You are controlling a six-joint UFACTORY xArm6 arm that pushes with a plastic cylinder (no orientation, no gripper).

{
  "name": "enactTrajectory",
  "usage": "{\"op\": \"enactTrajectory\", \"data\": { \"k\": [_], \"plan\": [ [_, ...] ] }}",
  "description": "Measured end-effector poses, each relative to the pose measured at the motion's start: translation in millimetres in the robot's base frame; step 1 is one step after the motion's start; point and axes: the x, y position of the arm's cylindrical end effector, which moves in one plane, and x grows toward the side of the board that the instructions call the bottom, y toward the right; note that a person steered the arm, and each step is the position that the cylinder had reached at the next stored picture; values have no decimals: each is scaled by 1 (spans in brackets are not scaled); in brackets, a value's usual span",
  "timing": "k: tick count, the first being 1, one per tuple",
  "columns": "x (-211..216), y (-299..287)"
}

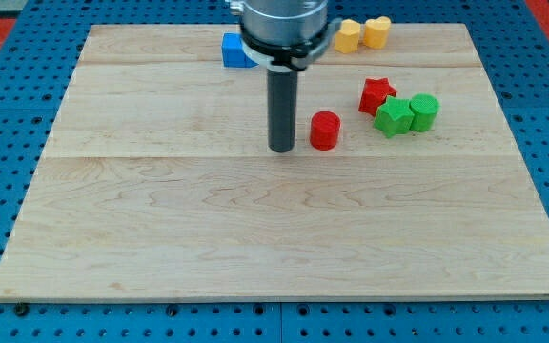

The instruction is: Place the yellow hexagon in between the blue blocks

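Note:
The yellow hexagon point(349, 36) lies near the view's top, right of centre, touching a second yellow block point(377, 31) on its right. One blue block point(235, 50) shows at the view's top, partly hidden behind the arm's head; any other blue block is hidden. My tip point(281, 149) rests on the board near the middle, well below the yellow hexagon and the blue block, just left of a red cylinder point(325, 131).
A red star point(376, 94), a green star point(393, 116) and a green cylinder point(424, 111) cluster at the view's right. The wooden board point(255, 238) sits on a blue pegboard surface.

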Motion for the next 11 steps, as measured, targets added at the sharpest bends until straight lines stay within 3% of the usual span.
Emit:
{"op": "enactTrajectory", "data": {
  "k": [1, 2, 5, 6, 8, 9, 11],
  "plan": [
    [-9, 108],
    [-3, 101],
    [2, -11],
    [2, -21],
    [2, -20],
    [-23, -21],
    [-67, 50]
  ]
}}
